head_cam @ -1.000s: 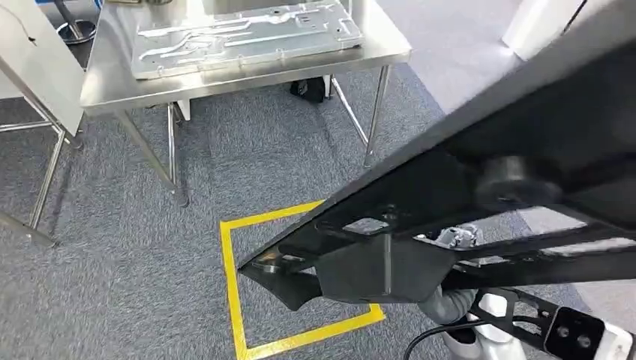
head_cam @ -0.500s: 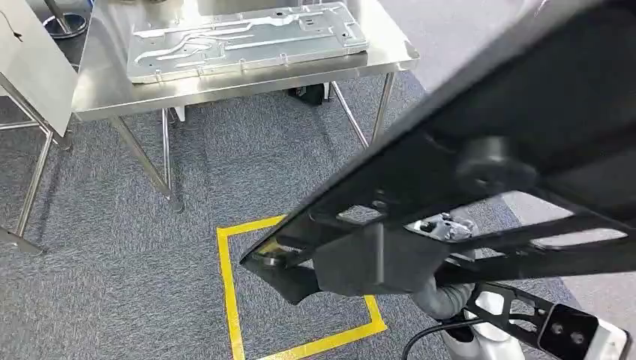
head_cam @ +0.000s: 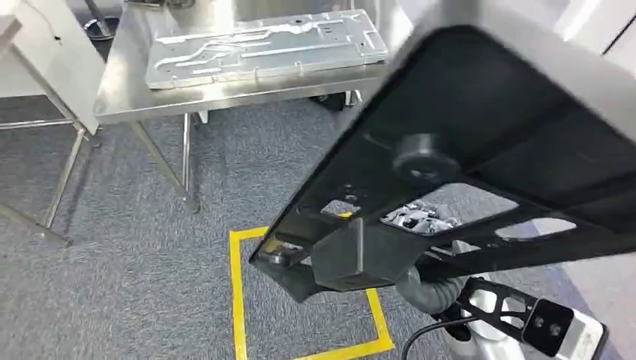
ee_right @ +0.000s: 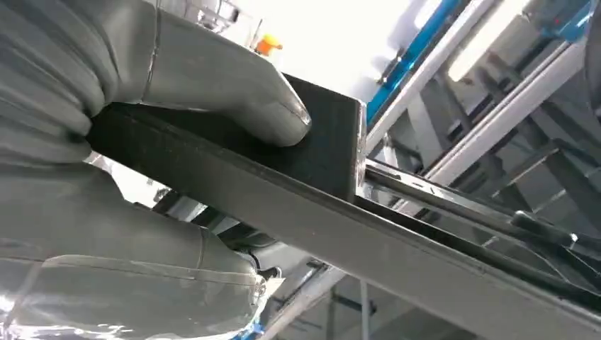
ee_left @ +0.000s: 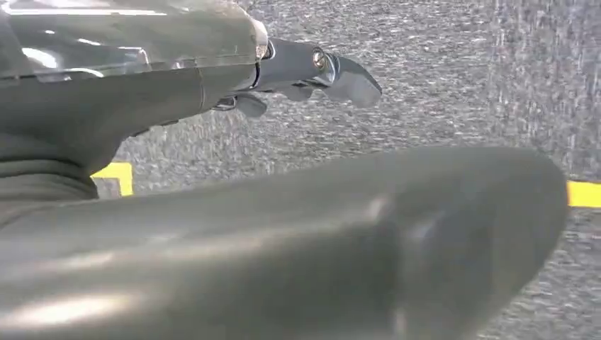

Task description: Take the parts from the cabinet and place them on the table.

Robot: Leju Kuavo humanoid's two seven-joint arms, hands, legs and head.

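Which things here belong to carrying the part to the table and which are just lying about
For the job:
black part
right hand gripping it
steel table

Just there:
silver plate on the table
yellow floor tape
grey carpet
second table

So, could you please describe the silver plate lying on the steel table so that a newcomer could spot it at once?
Look past the yellow floor square to the steel table on grey carpet. Flat on its top lies the silver plate, long and rectangular, with raised channels and small holes. Unlike the black part carried up close, it is pale and shiny.

Large black part (head_cam: 480, 150), seemingly tilted
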